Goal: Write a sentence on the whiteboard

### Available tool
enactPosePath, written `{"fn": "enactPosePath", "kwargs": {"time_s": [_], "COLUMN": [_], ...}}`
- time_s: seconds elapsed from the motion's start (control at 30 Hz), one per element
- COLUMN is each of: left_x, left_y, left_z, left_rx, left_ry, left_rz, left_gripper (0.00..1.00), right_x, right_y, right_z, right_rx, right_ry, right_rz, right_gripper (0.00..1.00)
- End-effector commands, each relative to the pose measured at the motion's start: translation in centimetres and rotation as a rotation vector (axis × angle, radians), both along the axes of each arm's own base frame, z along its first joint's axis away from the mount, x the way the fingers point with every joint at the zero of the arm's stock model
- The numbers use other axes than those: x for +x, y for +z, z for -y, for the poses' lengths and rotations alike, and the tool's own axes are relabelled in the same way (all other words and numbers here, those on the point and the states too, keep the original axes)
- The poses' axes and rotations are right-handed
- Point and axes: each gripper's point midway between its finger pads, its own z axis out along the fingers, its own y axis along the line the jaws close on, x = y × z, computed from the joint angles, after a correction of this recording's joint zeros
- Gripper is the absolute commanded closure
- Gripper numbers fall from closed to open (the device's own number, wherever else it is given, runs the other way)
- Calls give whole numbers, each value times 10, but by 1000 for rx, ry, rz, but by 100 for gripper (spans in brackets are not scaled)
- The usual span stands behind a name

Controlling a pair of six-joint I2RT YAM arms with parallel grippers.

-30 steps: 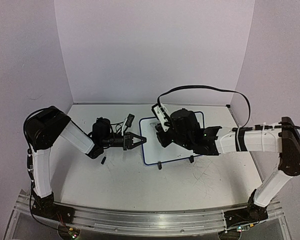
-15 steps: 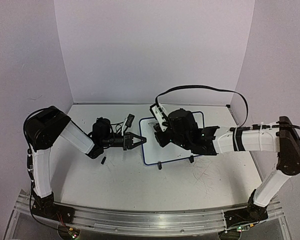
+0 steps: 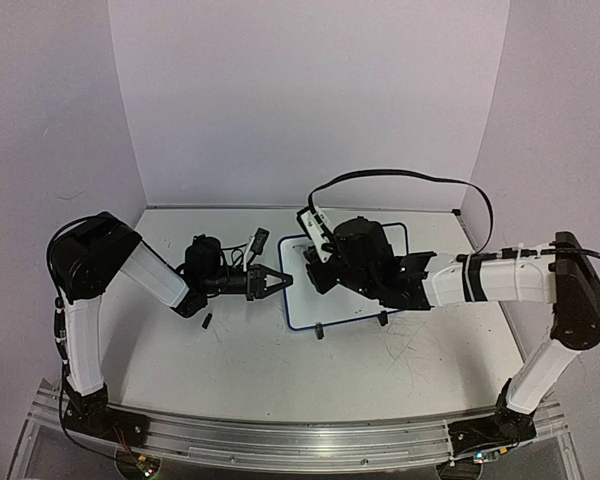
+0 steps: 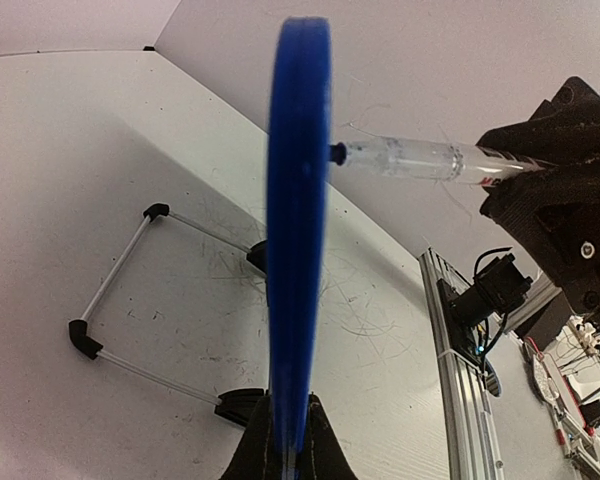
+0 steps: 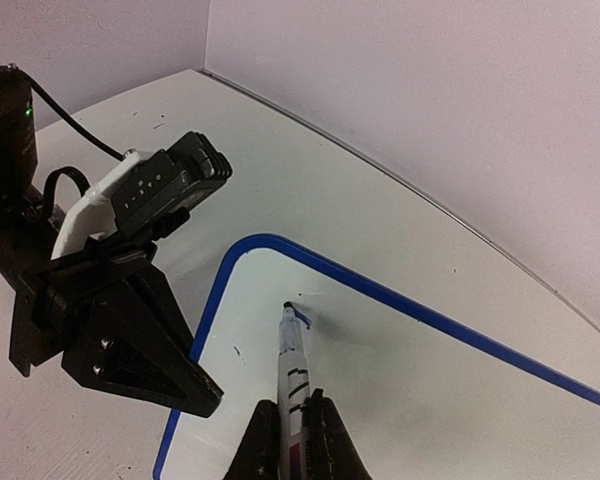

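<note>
Right end effector (image 5: 292, 412) edged left, its marker (image 5: 292, 360) pointing toward the whiteboard (image 5: 410, 390) corner.

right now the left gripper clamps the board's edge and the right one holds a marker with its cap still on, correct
No, the cap is off: the left wrist view shows the bare tip of the marker at the board. The left gripper does clamp its edge, and the right gripper holds the marker.

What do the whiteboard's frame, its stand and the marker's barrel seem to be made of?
Whiteboard frame: probably plastic, smooth blue with rounded corners.
Stand: likely thin metal wire, pale and shiny, with black caps, perhaps rubber.
Marker barrel: clear plastic, see-through and glossy.
</note>
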Motion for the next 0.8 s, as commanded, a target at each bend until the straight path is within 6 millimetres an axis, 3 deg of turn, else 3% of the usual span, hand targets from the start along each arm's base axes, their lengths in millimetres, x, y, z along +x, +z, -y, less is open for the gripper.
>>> {"fn": "enactPosePath", "kwargs": {"time_s": [0.0, 0.77], "left_x": [-9, -9], "left_y": [13, 12], "left_z": [3, 1], "left_rx": [-8, -5], "left_ry": [-23, -18], "left_rz": [33, 34], "left_gripper": [100, 100], "right_x": [5, -1], "right_y": [10, -2], "right_z": [-11, -10], "right_rx": [48, 33], "right_ry": [0, 23], "right_rz": [8, -32], "right_gripper": [100, 100]}}
